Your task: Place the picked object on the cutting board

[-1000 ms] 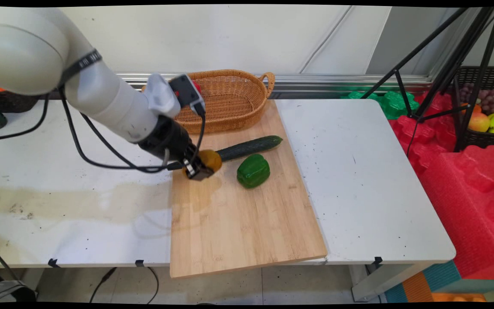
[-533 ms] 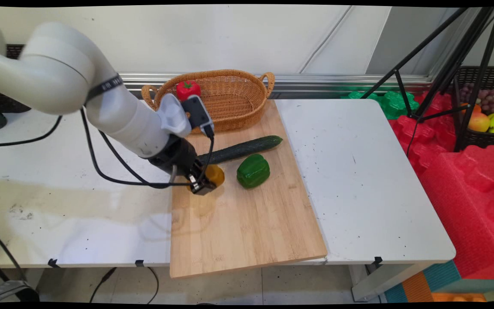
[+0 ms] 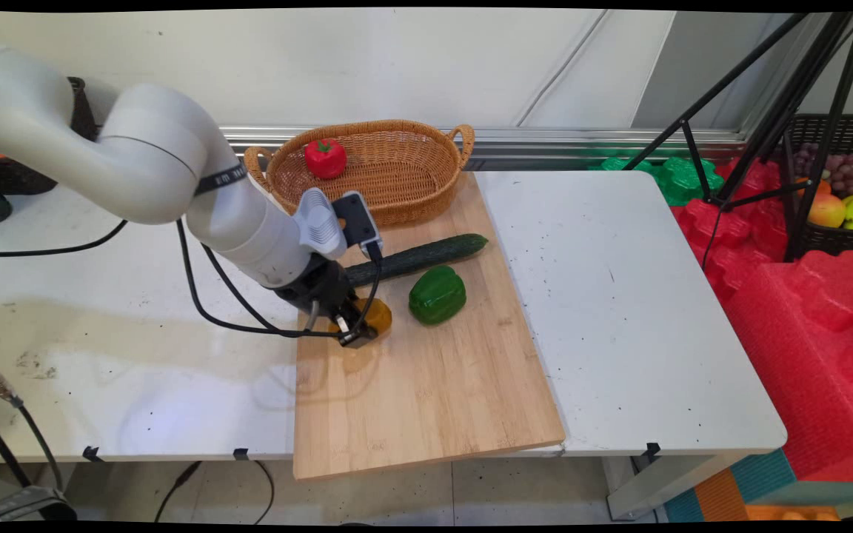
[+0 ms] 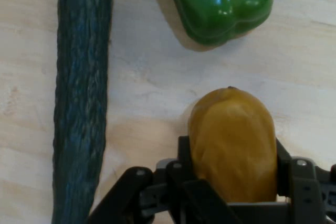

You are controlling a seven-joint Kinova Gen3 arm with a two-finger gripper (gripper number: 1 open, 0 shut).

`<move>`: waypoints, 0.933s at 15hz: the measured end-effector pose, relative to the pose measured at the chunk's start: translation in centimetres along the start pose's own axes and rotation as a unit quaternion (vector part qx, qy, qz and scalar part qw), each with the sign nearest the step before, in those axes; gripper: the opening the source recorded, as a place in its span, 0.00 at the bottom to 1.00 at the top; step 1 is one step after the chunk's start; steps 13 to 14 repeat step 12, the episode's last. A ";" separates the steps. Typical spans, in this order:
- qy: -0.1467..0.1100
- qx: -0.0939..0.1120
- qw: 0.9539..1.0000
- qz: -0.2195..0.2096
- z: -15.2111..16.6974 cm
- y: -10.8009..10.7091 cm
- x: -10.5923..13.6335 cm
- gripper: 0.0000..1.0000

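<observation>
Item: gripper [image 4: 231, 182], fingers clamped on either side of a yellow-brown mango-like fruit [image 4: 232, 145], low over the wooden board [image 3: 426, 385]. Green pepper [image 4: 220, 1] lay at 12 o'clock of the fruit in the hand view, cucumber [image 4: 81, 93] at 9. Wicker basket [image 3: 397, 178] with red tomato [image 3: 325, 157] stood well apart.

wall [image 3: 367, 59]: plain white, panel seams | table [image 3: 619, 296]: white, scuffed — metal rail behind | right: black tripod [image 3: 767, 111], red foam mats [image 3: 804, 318], dark fruit crate [image 3: 841, 185] | floor [image 3: 471, 496]: grey tiles — cables
</observation>
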 end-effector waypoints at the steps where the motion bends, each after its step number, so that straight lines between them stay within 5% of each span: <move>1: -0.001 -0.001 1.000 0.004 0.6 -0.1 0.0 0.00; 7: 0.001 -0.004 1.000 0.025 1.9 -0.1 -0.2 0.00; 8: 0.003 -0.004 1.000 0.027 1.9 -0.2 -0.2 1.00; 14: 0.010 -0.006 0.999 0.040 1.7 -0.1 -0.1 1.00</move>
